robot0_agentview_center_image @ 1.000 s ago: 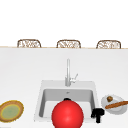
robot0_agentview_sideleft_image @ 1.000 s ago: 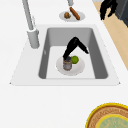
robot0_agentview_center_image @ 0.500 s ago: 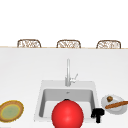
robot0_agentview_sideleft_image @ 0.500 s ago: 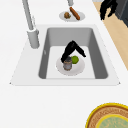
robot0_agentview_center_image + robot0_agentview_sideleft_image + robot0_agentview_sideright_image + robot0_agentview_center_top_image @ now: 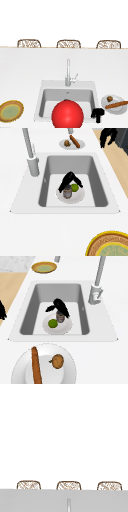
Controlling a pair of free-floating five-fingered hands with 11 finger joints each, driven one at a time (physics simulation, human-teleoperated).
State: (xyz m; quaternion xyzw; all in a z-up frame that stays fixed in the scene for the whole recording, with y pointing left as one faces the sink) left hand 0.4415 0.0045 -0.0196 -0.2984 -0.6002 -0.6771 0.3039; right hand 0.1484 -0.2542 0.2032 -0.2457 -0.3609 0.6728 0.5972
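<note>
Right hand [image 5: 97, 114]: hovers off the sink's [image 5: 75, 161] front right corner, fingers hanging loose, holding nothing.
Ball [image 5: 67, 115]: big and red, seen from the front across the sink's front edge, covering the middle of the basin.
Left hand [image 5: 69, 178]: down inside the sink, arched over the can [image 5: 67, 192], fingers on one side of it and thumb on the other, not yet gripping it.
Can: upright on the dish [image 5: 77, 196] on the sink floor, towards the faucet side.
Lime [image 5: 74, 187]: on the same dish, just beside the can, on the side away from the faucet, under the thumb.
Dish: white and round, flat on the sink floor, near its middle.
Yellow plate [image 5: 11, 110]: on the counter well left of the sink, near the front.
White plate [image 5: 119, 98]: on the counter just right of the sink.
Stick [image 5: 116, 104]: long and brown, lying across the white plate.
Lump [image 5: 109, 98]: small, brown and round, on the white plate behind the stick.
Faucet [image 5: 67, 72]: upright at the middle of the sink's back edge.
Chairs [image 5: 68, 43]: three woven backs in a row, far behind the sink, past the counter.
</note>
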